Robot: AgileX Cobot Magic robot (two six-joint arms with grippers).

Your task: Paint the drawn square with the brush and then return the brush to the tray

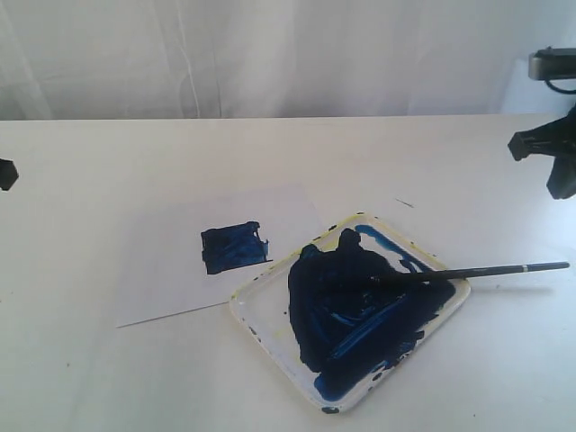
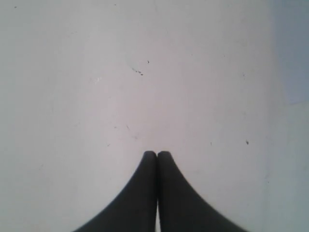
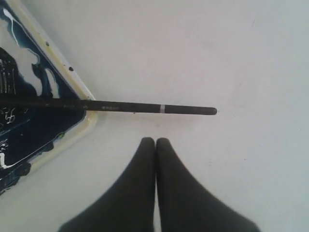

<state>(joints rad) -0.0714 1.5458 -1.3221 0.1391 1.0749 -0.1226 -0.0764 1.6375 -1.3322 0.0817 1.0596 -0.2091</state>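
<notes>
Filling most of the view is a big white table (image 1: 81,378). A white sheet of paper (image 1: 162,270) lies flat on it, left of the middle. A white tray (image 1: 241,310) sits at the right lower edge of the paper. It has round corners and little yellow specks on its rim. A large smear of dark blue paint (image 1: 351,306) covers most of the inside of the tray.

The square (image 1: 233,247) is on the paper, just left of the tray. It is filled with dark blue paint.

The brush (image 1: 468,270) lies in the tray. Its tip rests on the blue paint. Its thin black handle crosses the right rim and sticks out over the table. A pale band shows near the end of the handle.

The right gripper (image 3: 155,141) is pressed closed and holds nothing. It is above the bare table, near the end of the handle but not touching it. The left gripper (image 2: 157,153) is closed tight too, with nothing in it. It is over bare table far to the left, well apart from the paper.
</notes>
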